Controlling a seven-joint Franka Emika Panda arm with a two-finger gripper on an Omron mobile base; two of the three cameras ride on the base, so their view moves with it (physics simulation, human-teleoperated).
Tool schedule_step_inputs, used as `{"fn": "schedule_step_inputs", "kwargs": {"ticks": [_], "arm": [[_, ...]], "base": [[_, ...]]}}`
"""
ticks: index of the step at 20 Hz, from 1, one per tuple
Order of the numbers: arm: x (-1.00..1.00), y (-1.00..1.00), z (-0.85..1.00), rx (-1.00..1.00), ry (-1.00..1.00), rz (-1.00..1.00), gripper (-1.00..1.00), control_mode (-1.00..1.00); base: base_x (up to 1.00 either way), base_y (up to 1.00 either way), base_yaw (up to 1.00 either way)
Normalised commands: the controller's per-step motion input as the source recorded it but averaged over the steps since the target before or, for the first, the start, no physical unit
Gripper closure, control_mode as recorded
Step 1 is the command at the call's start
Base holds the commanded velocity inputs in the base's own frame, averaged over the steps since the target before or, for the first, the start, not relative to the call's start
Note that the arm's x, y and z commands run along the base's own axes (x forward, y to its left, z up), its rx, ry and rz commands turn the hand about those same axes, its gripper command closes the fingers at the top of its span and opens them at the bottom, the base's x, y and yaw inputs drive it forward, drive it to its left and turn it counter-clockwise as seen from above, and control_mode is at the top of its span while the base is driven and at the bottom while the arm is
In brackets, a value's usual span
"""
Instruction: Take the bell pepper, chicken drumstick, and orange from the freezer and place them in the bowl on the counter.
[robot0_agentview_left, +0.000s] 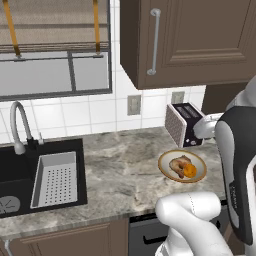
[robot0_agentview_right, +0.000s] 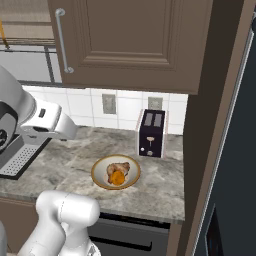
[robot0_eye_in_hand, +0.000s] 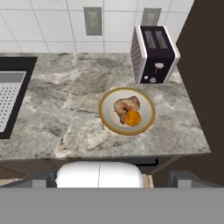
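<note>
From left to right, we note the sink basket (robot0_eye_in_hand: 9, 101), bare bench (robot0_eye_in_hand: 65, 113), then the bowl (robot0_eye_in_hand: 107, 122) holding the chicken drumstick (robot0_eye_in_hand: 125, 105) and the orange (robot0_eye_in_hand: 133, 118), touching. No bell pepper is visible; we judge it outstanding. The fingers stand fully open, holding nothing. Risk: a careless drop into the bowl may roll the orange out toward the toaster (robot0_eye_in_hand: 154, 54).

even, bright rendered light, soft faint shadows, no glare, slightly blurry throughout.
</note>
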Motion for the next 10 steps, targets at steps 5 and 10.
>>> {"fn": "schedule_step_inputs", "kwargs": {"ticks": [5,10], "arm": [[0.00,0.03,0.00,0.00,0.00,0.00,-1.00,1.00],[0.00,0.00,0.00,0.00,0.00,0.00,-1.00,1.00]], "base": [[-0.03,0.00,0.00],[-0.72,0.03,0.00]]}}
